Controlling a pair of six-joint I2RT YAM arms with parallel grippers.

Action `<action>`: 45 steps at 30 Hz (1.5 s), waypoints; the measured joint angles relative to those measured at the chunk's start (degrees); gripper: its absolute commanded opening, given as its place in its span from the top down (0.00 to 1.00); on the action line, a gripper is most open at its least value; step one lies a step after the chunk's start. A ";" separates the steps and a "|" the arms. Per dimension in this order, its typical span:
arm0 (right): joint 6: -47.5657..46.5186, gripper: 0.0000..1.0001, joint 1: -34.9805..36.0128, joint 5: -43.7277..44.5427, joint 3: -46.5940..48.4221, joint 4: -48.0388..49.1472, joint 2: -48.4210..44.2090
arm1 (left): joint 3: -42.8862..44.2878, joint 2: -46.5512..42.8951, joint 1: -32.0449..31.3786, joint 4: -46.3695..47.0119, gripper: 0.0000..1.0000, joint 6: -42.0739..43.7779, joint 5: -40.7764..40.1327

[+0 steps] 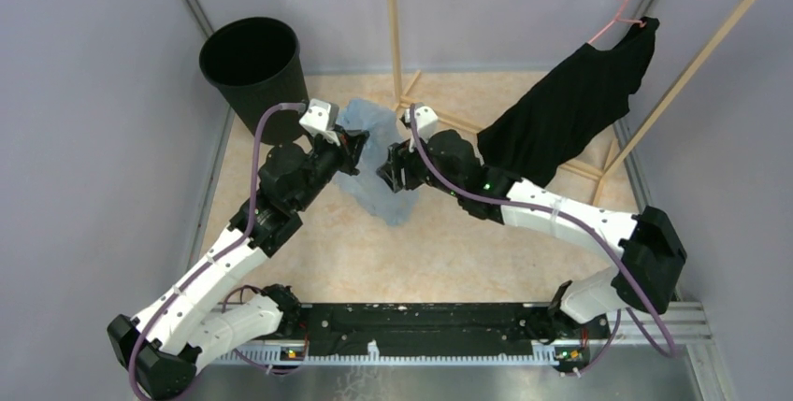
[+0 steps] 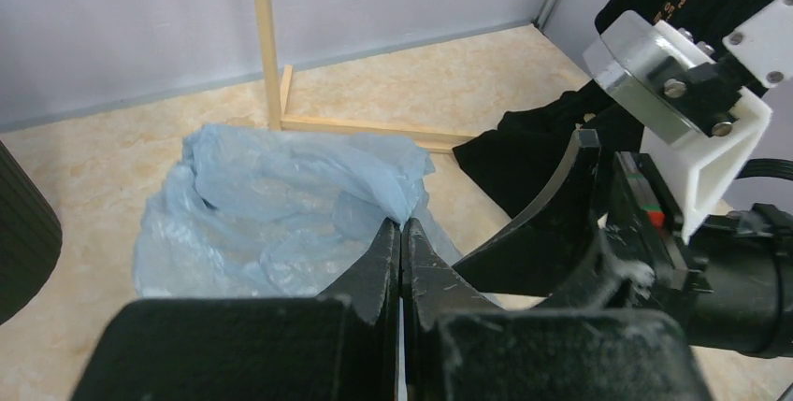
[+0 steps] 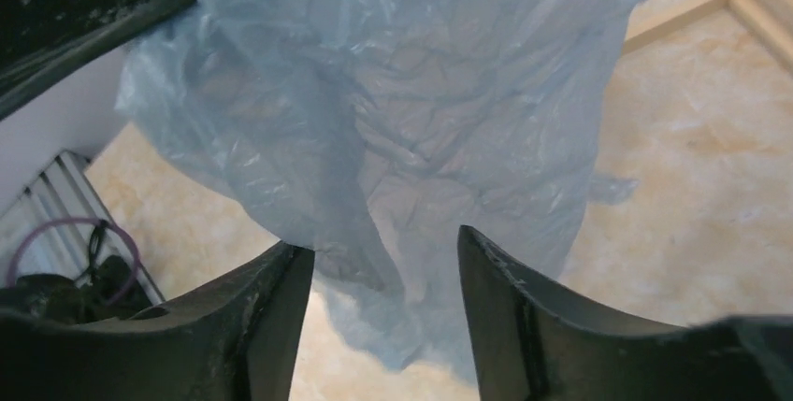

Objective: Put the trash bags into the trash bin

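Note:
A pale blue, wrinkly trash bag (image 1: 379,163) hangs between my two grippers above the floor. My left gripper (image 2: 402,225) is shut on a fold of the trash bag (image 2: 281,205), its tips pinching the film. My right gripper (image 3: 385,251) stands open just in front of the hanging trash bag (image 3: 402,111), the film close above the gap between its fingers, not held. The black round trash bin (image 1: 252,66) stands at the back left, upright and open, just beyond my left gripper (image 1: 353,150). My right gripper (image 1: 388,175) faces the bag from the right.
A wooden clothes rack (image 1: 397,36) stands at the back, with a black T-shirt (image 1: 570,107) hanging from a pink hanger on its right side. The rack's base bar (image 2: 374,127) lies on the floor behind the bag. Purple walls close in both sides.

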 measured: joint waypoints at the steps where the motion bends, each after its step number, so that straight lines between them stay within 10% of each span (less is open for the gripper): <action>1: 1.05 0.66 -0.11 0.37 -0.02 0.70 0.59 | 0.00 0.00 0.00 0.00 1.00 0.00 0.00; 5: 6.51 1.00 -1.53 0.26 -1.68 4.68 1.14 | 0.00 0.00 0.00 0.00 0.92 0.24 -0.02; 7: 10.14 1.00 -3.67 -1.46 -3.43 7.43 1.14 | 0.02 0.00 0.00 -0.07 0.84 0.44 0.00; 13: 21.35 1.00 -13.11 -10.73 -7.26 15.04 2.29 | 0.28 0.00 0.00 -0.44 0.03 1.03 0.15; 32: 52.22 1.00 -32.02 -27.58 -7.50 34.34 20.98 | 5.35 14.47 0.07 -8.28 0.01 -5.33 -10.25; 45: 53.59 1.00 -37.22 -31.95 -1.36 35.10 24.20 | 11.45 29.49 3.06 -19.52 0.02 -10.67 -9.55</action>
